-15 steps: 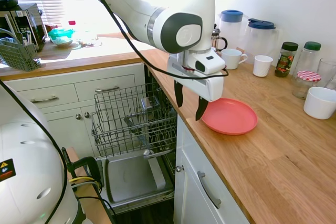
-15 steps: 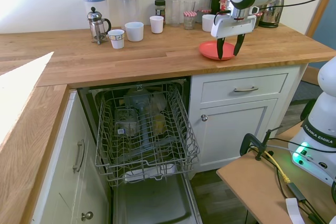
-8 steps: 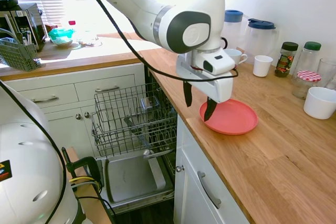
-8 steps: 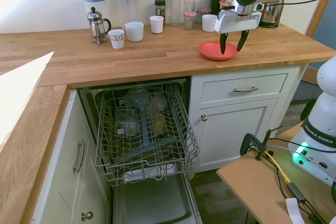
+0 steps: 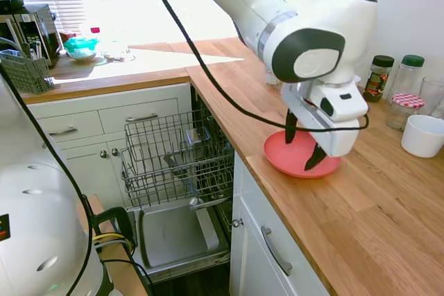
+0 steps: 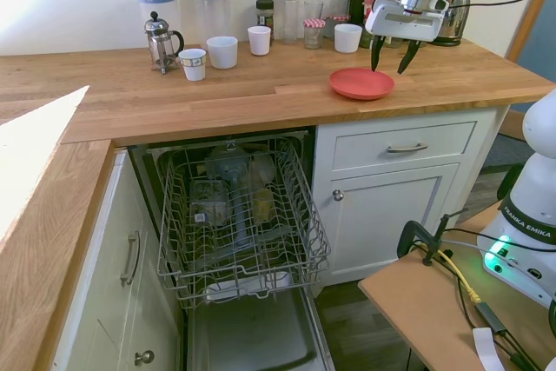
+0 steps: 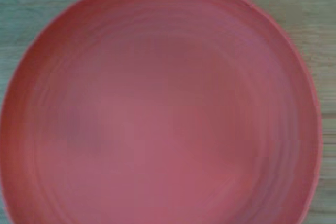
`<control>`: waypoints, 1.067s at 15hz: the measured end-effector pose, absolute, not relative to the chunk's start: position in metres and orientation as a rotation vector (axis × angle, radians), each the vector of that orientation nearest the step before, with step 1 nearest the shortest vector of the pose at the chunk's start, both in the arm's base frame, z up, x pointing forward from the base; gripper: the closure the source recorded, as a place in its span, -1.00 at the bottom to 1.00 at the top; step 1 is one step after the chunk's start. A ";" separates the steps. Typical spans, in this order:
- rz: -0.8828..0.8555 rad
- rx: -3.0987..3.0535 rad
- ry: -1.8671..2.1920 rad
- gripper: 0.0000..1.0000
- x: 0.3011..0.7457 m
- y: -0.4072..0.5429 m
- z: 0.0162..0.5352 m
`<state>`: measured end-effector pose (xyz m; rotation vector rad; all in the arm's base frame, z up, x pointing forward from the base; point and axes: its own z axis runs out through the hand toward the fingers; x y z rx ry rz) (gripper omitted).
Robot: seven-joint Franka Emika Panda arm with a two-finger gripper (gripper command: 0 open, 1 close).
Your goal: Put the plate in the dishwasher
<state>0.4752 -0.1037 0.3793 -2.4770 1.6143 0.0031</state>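
The coral plate (image 5: 279,152) lies flat on the wooden counter, close to its front edge (image 6: 361,83). It fills the blurred wrist view (image 7: 157,103). My gripper (image 5: 302,145) hangs open well above the plate, its two dark fingers pointing down with nothing between them. In the second exterior view the gripper (image 6: 391,58) stands over the plate's back right rim. The dishwasher (image 5: 177,161) is open beside the plate's cabinet, its wire rack (image 6: 239,215) pulled out over the lowered door and holding a few items.
A white bowl (image 5: 422,135) and jars (image 5: 378,77) stand behind the plate. Mugs (image 6: 222,51), a French press (image 6: 161,41), two jugs (image 6: 211,6) and a kettle (image 6: 447,23) line the wall. A grey cutlery basket (image 5: 26,73) sits on the far counter.
The arm has swung across the counter, carrying the gripper from the plate's front rim to above the plate and towards its opposite side. The fingers stayed open and the plate has not moved.
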 end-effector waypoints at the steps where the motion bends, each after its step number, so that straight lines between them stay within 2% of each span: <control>1: 0.016 -2.464 1.629 -1.00 0.477 -0.111 0.372; 2: 0.022 -2.446 1.641 -1.00 0.478 -0.118 0.367; 3: 0.025 -2.427 1.652 1.00 0.480 -0.122 0.361; 16: 0.042 -2.306 1.672 1.00 0.496 -0.136 0.338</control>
